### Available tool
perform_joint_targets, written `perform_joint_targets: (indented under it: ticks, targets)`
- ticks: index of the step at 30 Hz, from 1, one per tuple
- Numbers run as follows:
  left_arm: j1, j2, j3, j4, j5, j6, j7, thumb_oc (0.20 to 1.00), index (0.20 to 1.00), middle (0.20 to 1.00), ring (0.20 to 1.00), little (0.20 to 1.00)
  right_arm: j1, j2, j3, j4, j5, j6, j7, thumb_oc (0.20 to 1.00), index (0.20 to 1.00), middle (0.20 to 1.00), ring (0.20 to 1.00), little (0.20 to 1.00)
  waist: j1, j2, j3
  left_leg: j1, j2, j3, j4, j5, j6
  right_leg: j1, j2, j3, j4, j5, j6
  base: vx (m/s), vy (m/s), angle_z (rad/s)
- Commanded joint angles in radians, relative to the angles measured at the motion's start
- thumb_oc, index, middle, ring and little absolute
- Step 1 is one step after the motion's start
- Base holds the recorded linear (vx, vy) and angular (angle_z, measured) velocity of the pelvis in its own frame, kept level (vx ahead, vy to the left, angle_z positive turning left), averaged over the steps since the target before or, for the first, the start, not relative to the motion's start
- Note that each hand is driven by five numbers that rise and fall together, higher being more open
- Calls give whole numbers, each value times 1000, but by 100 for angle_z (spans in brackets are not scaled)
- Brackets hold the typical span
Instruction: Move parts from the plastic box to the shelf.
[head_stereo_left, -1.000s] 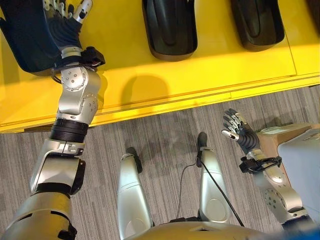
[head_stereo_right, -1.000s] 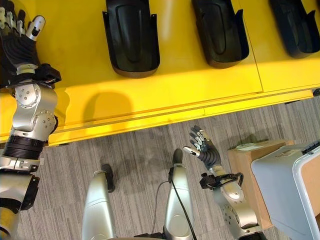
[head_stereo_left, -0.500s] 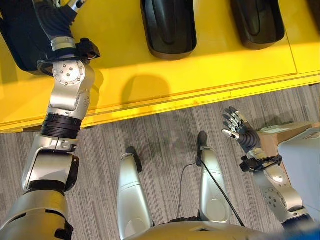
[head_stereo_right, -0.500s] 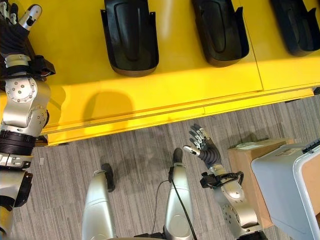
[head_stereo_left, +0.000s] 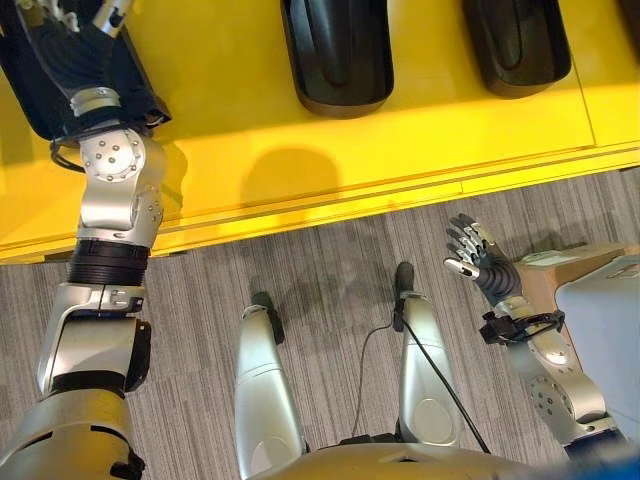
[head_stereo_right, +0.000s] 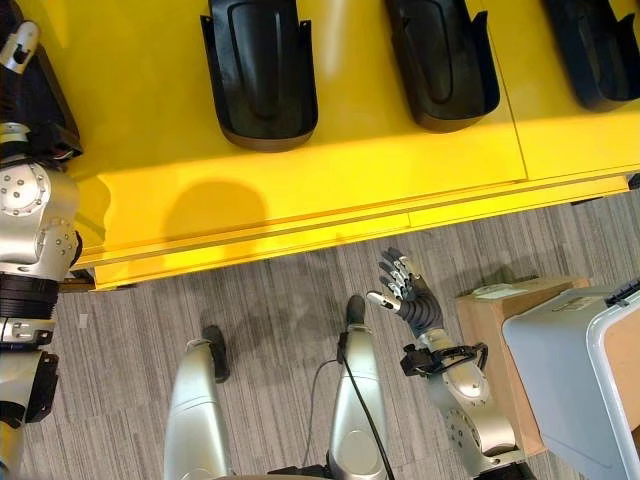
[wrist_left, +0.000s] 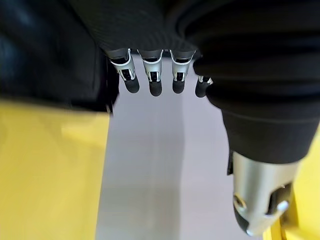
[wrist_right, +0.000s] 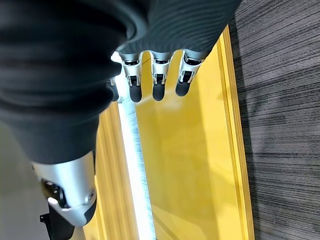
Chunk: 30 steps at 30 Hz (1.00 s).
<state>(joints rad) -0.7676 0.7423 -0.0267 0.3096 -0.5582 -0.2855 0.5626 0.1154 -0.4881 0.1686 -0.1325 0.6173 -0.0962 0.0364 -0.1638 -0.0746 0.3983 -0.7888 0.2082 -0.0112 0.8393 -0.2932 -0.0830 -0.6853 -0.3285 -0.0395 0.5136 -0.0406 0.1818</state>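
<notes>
My left hand (head_stereo_left: 75, 18) is out over the yellow shelf (head_stereo_left: 240, 120), above the leftmost black part (head_stereo_left: 40, 90) lying there. In the left wrist view my fingers (wrist_left: 152, 80) hang straight and relaxed, curled round nothing; the part sits on the shelf, not in my grasp.

Two more black parts lie on the shelf further along, a middle part (head_stereo_left: 337, 50) and a right part (head_stereo_left: 515, 40); the right eye view shows a fourth part (head_stereo_right: 600, 50) at the far edge. All four are well apart from one another.

My right hand (head_stereo_left: 474, 258) hangs low over the grey carpet (head_stereo_left: 320, 260), fingers spread and empty, near a cardboard box (head_stereo_left: 565, 265) and the grey plastic box (head_stereo_right: 560, 370).

Risk: the left part lies close to the shelf's end. If I drag my wrist cover across it while pulling back, I judge it could be nudged toward the edge.

Containers: I cannot tell what remains in the plastic box, as its inside is hidden. The cardboard box shows closed, with a pale label on top.
</notes>
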Motion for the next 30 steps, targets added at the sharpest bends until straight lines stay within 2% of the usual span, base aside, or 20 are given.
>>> perform_joint_targets:
  ticks: [1, 11, 21, 23, 29, 30]
  targets:
    - [-35, 65, 30, 27, 44, -33, 12, 1000, 1000, 1000, 1000, 1000, 8, -52, -58, -42, 32, -46, 6, 1000, 1000, 1000, 1000, 1000, 5, 18, -19, 21, -26, 11, -55, 28, 29, 11, -14, 2, 205, -173, -48, 0, 0, 0]
    - [-62, 50, -16, 81, 49, -7, -19, 1000, 1000, 1000, 1000, 1000, -3, -62, -54, -34, 29, -34, 8, 1000, 1000, 1000, 1000, 1000, 5, 8, -12, 4, -32, 10, -47, 28, 35, 2, -16, 3, 200, -163, -45, -2, 10, 0]
    - [-170, 38, -139, 192, 98, 59, -72, 1000, 1000, 1000, 1000, 1000, -7, -72, -61, -36, 39, -30, 14, 1000, 1000, 1000, 1000, 1000, -12, -7, -3, -38, -33, 16, -33, 28, 45, -38, -11, 13, 193, -148, -44, -1, 11, 2]
    - [-188, 20, -158, 214, 88, 65, -81, 1000, 1000, 1000, 1000, 1000, -8, -74, -62, -33, 40, -29, 13, 1000, 1000, 1000, 1000, 1000, -15, -9, -1, -46, -34, 17, -33, 30, 46, -45, -12, 15, 192, -144, -43, 0, 0, 0]
    - [-153, -71, -131, 279, -1, 73, -83, 1000, 1000, 1000, 1000, 1000, 3, -59, -41, -37, 49, -24, 5, 1000, 1000, 1000, 1000, 1000, -18, -18, 3, -60, -34, 17, -27, 30, 48, -62, -10, 20, 199, -147, -49, 0, 0, 0]
    - [-133, -94, -122, 305, -1, 91, -92, 1000, 1000, 1000, 1000, 1000, 9, -49, -34, -47, 51, -22, 5, 1000, 1000, 1000, 1000, 1000, -18, -20, 5, -62, -34, 17, -24, 29, 48, -61, -10, 19, 204, -149, -50, 0, 0, 0]
